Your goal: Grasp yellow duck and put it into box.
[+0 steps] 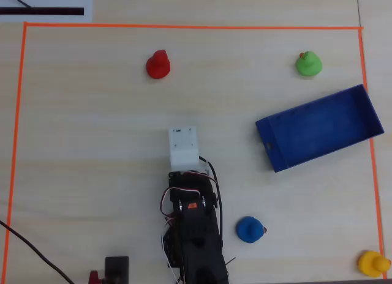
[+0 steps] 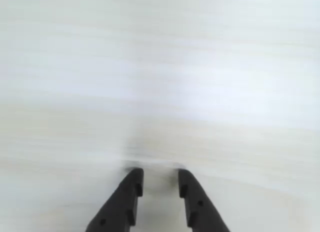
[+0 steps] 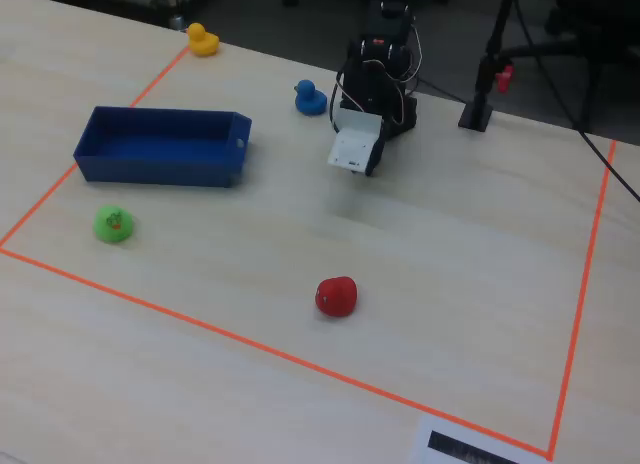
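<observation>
The yellow duck (image 1: pixel 373 262) sits at the lower right corner of the overhead view, just inside the orange tape; in the fixed view the same duck (image 3: pixel 203 40) is at the far left. The dark-blue box (image 1: pixel 318 128) lies tilted at the right, empty; its near wall (image 3: pixel 156 170) faces the fixed camera. In the wrist view my gripper (image 2: pixel 160 174) is open, with only bare blurred tabletop between its black fingers (image 2: pixel 131 192). From above, a white wrist block (image 1: pixel 184 147) hides the jaws. The arm stands well left of the duck and the box.
A blue duck (image 1: pixel 250 229) rests just right of the arm base (image 1: pixel 195 235). A red duck (image 1: pixel 158 65) is at the upper left and a green duck (image 1: pixel 308 63) at the upper right, above the box. Orange tape (image 1: pixel 184 26) frames the work area.
</observation>
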